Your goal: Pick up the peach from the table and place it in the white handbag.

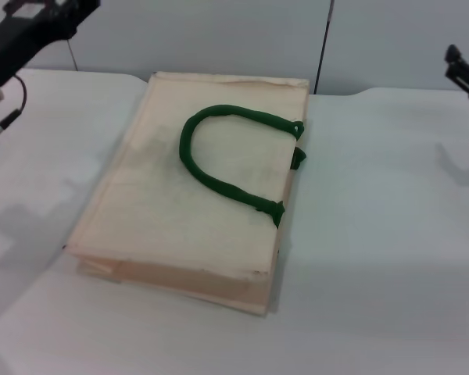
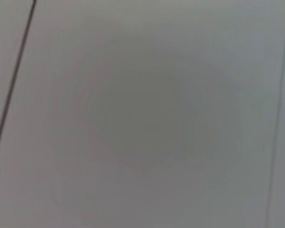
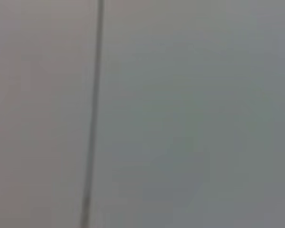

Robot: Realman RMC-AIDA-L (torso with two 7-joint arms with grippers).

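Note:
The white handbag [image 1: 199,183] lies flat in the middle of the table in the head view, its dark green loop handle [image 1: 230,160] resting on top, with green tabs on the side toward my right arm. The peach is out of view. My left arm [image 1: 31,31] is raised at the upper left, away from the bag. Part of my right arm [image 1: 465,74] shows at the upper right edge, also raised and away from the bag. Both wrist views show only a plain grey surface with a thin dark line.
The white table [image 1: 375,234] extends around the bag on all sides. A grey wall with a vertical seam [image 1: 324,47] stands behind the table.

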